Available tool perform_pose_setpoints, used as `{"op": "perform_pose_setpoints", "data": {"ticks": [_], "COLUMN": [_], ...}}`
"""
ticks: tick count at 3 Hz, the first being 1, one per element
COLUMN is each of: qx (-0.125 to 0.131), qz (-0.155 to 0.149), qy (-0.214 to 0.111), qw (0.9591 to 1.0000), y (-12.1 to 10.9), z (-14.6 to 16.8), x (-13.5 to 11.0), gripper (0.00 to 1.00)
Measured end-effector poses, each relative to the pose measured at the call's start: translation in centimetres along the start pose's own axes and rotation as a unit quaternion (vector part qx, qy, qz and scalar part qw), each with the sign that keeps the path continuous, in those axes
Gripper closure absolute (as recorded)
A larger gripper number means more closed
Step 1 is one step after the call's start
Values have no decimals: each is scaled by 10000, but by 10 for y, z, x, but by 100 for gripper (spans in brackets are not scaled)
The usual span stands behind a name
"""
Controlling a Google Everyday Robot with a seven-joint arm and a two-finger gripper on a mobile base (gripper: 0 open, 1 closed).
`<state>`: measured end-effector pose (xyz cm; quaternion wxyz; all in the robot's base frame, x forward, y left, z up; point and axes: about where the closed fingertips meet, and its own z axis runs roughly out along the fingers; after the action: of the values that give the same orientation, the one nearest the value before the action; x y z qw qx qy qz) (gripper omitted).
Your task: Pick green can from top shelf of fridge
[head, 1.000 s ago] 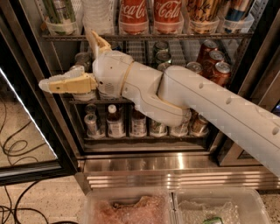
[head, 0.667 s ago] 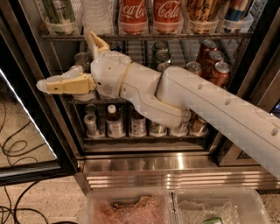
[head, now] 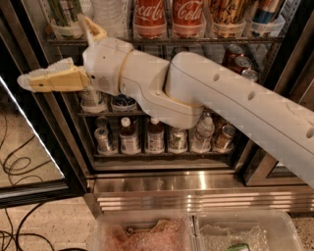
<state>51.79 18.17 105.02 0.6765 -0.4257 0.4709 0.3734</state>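
The green can (head: pixel 64 12), pale green and white streaked, stands at the left end of the top shelf (head: pixel 206 40), beside a clear bottle and two red Coca-Cola cans (head: pixel 149 14). My gripper (head: pixel 53 50) is in front of the fridge (head: pixel 196 188), just below and left of the green can. It is open and empty: one yellowish finger (head: pixel 54 81) points left, the other (head: pixel 92 27) points up at the shelf edge. My white arm hides much of the middle shelf.
The open glass door (head: pixel 29 162) stands at the left, with black cables (head: pixel 14 166) on the floor. Small bottles (head: pixel 130 138) and cans fill the lower shelf. Red cans (head: pixel 235 54) sit at the right. Clear plastic bins (head: pixel 147 230) lie in front of the base.
My gripper has risen a little and shifted slightly left, closer to the top shelf's edge. The cans have not moved.
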Motion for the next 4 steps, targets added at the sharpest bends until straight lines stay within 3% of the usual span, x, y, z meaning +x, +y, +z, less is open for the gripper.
{"op": "perform_pose_setpoints", "data": {"ticks": [1, 2, 4], "qx": [-47, 84, 125], "qz": [-46, -13, -124], "qy": [64, 502, 604], "qw": [10000, 9987, 9980], "y": [-2, -8, -10], "z": [15, 19, 24], "x": [-6, 0, 0], "gripper": [0, 0, 0]}}
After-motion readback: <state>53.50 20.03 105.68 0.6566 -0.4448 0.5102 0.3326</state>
